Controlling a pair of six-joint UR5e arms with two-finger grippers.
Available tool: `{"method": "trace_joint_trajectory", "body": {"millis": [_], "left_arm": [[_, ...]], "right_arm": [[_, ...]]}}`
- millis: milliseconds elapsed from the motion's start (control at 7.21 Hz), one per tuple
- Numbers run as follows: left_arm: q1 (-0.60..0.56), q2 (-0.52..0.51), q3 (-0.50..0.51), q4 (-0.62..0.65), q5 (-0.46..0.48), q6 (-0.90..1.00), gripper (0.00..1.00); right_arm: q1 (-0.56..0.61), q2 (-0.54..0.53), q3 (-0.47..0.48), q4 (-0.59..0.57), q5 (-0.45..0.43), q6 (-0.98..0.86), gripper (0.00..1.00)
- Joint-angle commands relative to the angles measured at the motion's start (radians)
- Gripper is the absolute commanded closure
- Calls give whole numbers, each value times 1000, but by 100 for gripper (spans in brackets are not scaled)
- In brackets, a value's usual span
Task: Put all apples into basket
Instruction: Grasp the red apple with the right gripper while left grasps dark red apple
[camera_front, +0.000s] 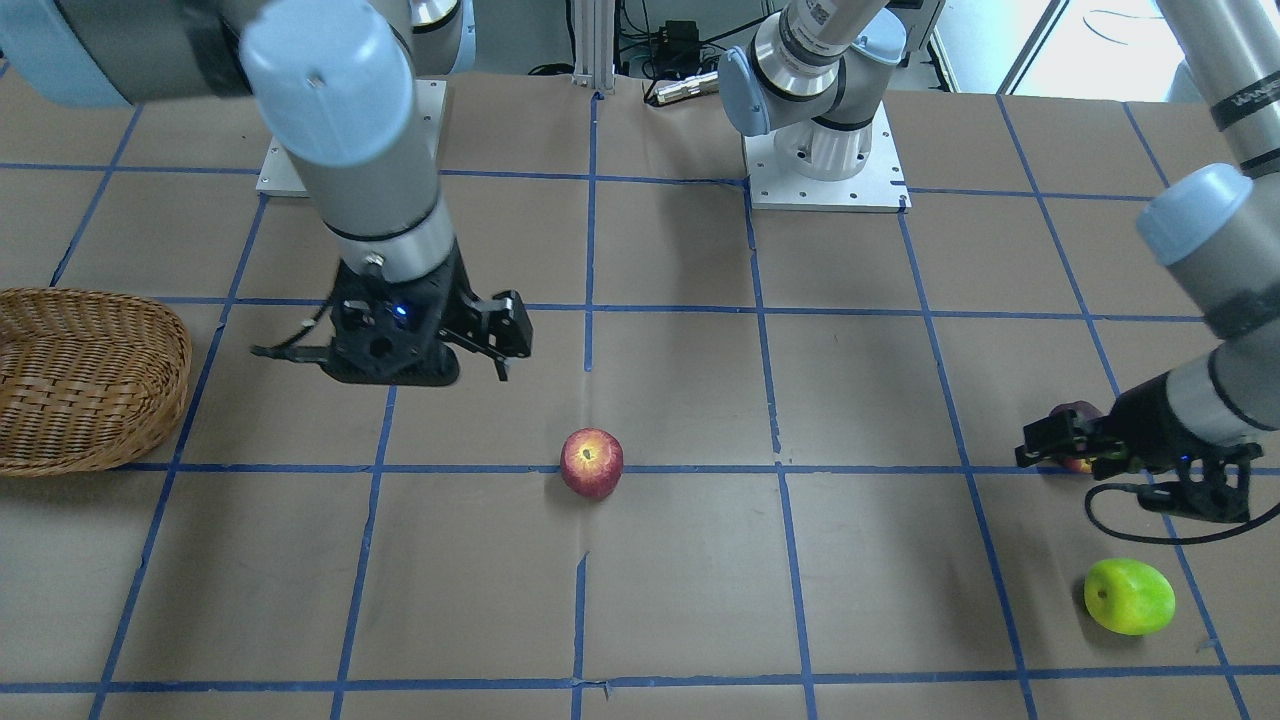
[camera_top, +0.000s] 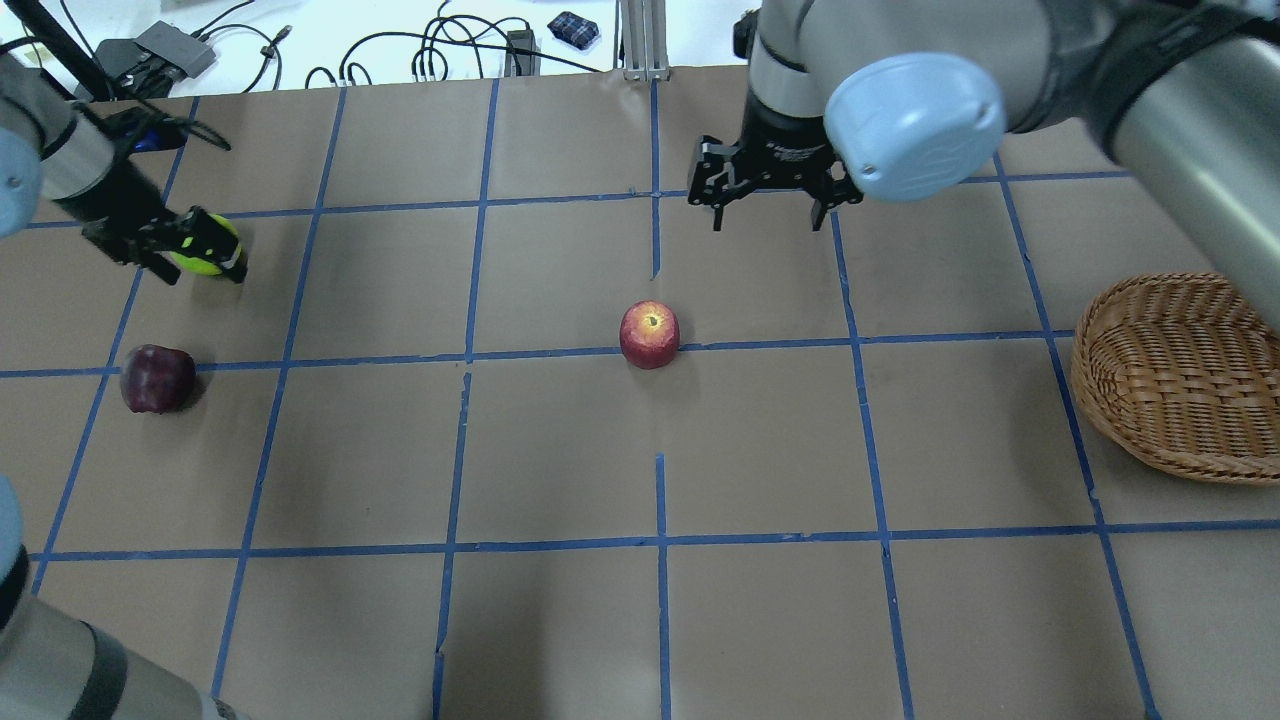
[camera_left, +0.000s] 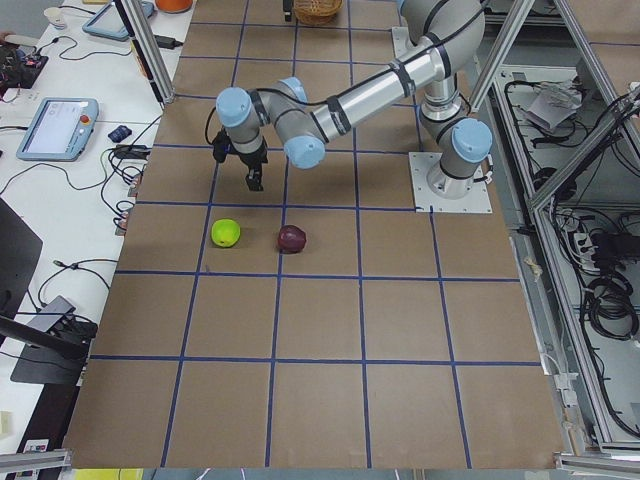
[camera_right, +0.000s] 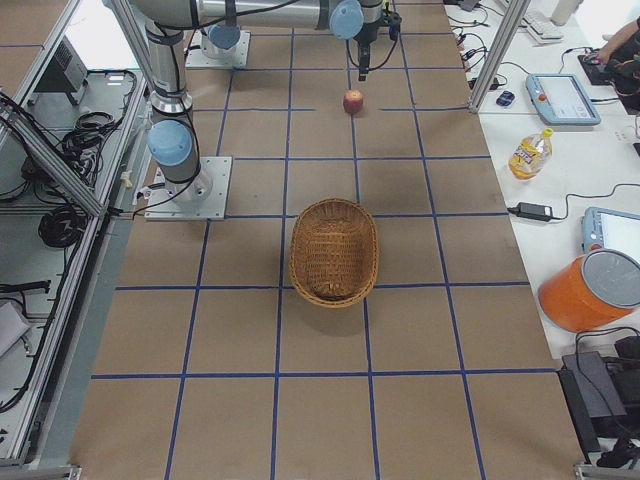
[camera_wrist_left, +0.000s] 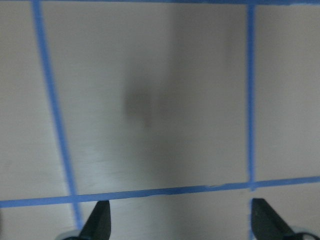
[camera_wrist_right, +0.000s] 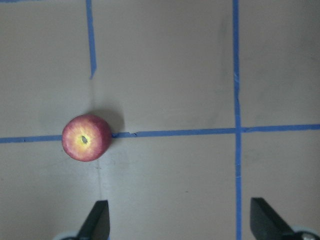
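Left claw (camera_wrist_left: 179, 212): spread wide, holding nothing, seemingly hovering near the green apple (camera_front: 1129, 596).
Right claw (camera_top: 767, 222): spread wide, holding nothing, high up and off to one side of the red apple (camera_top: 649, 334) lying mid-desk (camera_top: 560, 450).
Maroon apple (camera_top: 157, 378): desk's left end.
Basket (camera_top: 1180, 380): right end, well apart from all apples.

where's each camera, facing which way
Front-facing: across the table, facing the robot; both arms.
Overhead: above the table, looking down; left gripper, right gripper.
Exterior left: table's left end; near left arm, lime green apple.
Exterior right: right end; right arm, brown wicker basket.
Left wrist: down at brown paper; fingertips.
Right wrist: down at red speckled apple, fingertips; overhead shares it.
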Motion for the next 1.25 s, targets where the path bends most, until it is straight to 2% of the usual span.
{"method": "trace_joint_trajectory", "body": {"millis": [0, 139, 277, 555, 694, 832, 1110], "left_arm": [[134, -32, -50, 54, 30, 181, 0], [149, -55, -90, 80, 37, 184, 0], [160, -75, -120, 203, 49, 183, 0], [165, -84, -126, 201, 60, 184, 0], [178, -90, -140, 153, 48, 181, 0], [180, -89, -161, 158, 48, 177, 0], [169, -60, -135, 157, 57, 174, 0]], "right_arm": [[113, 158, 13, -149, -9, 109, 0], [132, 178, 34, -174, -11, 120, 0], [135, 186, 69, -227, 6, 122, 0], [137, 214, 147, -360, 6, 125, 0], [144, 222, 161, -395, 3, 122, 0], [144, 231, 161, -409, 3, 122, 0], [144, 257, 161, -436, 4, 111, 15]]}}
